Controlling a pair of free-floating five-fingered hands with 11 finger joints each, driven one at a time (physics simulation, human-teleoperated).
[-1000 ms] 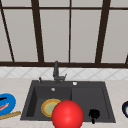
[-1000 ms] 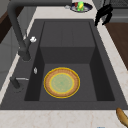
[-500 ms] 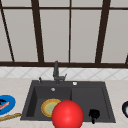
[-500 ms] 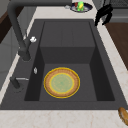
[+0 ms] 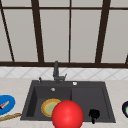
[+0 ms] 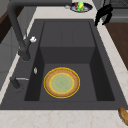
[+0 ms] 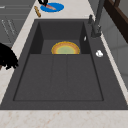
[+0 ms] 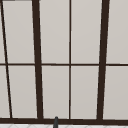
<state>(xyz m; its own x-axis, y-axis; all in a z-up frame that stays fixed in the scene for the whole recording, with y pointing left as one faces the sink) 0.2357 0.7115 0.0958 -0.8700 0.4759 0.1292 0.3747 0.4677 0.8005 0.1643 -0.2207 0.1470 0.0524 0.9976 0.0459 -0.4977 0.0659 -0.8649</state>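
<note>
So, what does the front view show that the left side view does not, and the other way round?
Front view, not the left side one: a red ball before the sink, a blue plate on the counter's left, and the window. Left side view, not the front one: the basin floor all round the yellow plate. Both: sink, faucet, yellow plate, right hand and the bowl beside it.

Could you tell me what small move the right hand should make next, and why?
Probably ease the right hand rightward toward the dark bowl on the counter: it hangs over the sink's front rim, holding nothing, and that bowl lies close by. The left hand is by the blue plate.
</note>
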